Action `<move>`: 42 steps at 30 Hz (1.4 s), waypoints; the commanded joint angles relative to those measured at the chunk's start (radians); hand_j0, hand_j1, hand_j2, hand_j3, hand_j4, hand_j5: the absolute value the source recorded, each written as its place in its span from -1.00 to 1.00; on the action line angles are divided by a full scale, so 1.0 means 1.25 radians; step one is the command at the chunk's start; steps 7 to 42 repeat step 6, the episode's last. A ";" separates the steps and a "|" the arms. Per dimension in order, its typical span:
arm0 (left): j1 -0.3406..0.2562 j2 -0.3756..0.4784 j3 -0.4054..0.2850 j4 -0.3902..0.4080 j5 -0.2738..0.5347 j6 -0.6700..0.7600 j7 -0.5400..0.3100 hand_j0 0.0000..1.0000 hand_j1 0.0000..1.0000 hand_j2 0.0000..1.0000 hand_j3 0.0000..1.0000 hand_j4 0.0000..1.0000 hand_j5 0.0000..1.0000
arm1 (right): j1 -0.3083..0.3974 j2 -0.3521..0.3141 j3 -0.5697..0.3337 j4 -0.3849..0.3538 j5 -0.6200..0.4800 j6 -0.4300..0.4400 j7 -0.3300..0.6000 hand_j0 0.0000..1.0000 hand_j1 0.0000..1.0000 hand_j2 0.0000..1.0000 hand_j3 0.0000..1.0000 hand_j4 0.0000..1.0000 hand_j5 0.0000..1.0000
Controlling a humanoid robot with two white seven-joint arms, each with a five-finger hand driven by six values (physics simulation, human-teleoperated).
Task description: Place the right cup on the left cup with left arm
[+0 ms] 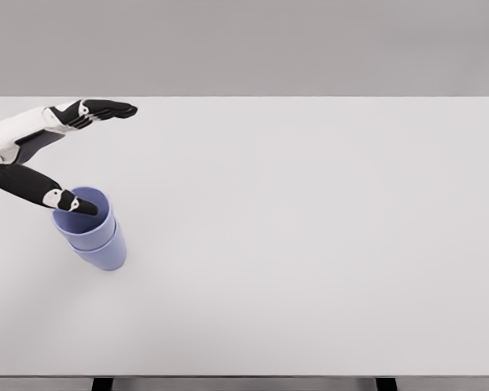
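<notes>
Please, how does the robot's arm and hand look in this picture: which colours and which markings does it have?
Only the left arm shows. Its forearm is white with a grey underside. The left hand has slim black fingers with small white patches at the joints, and the thumb is black with the same white marks. No cables or sleeves are visible.

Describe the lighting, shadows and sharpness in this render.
Head view: flat, even light with no glare on the table; the stacked cups and left hand cast almost no visible shadow; edges look slightly soft throughout, nothing selectively out of focus; no obvious lens distortion.
</notes>
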 commanded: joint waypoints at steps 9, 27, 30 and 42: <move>0.000 -0.019 0.003 0.008 0.003 0.009 0.000 1.00 1.00 1.00 1.00 1.00 1.00 | 0.000 0.000 0.000 0.000 0.000 0.000 0.000 1.00 1.00 1.00 1.00 1.00 1.00; 0.000 -0.019 0.003 0.008 0.003 0.009 0.000 1.00 1.00 1.00 1.00 1.00 1.00 | 0.000 0.000 0.000 0.000 0.000 0.000 0.000 1.00 1.00 1.00 1.00 1.00 1.00; 0.000 -0.019 0.003 0.008 0.003 0.009 0.000 1.00 1.00 1.00 1.00 1.00 1.00 | 0.000 0.000 0.000 0.000 0.000 0.000 0.000 1.00 1.00 1.00 1.00 1.00 1.00; 0.000 -0.019 0.003 0.008 0.003 0.009 0.000 1.00 1.00 1.00 1.00 1.00 1.00 | 0.000 0.000 0.000 0.000 0.000 0.000 0.000 1.00 1.00 1.00 1.00 1.00 1.00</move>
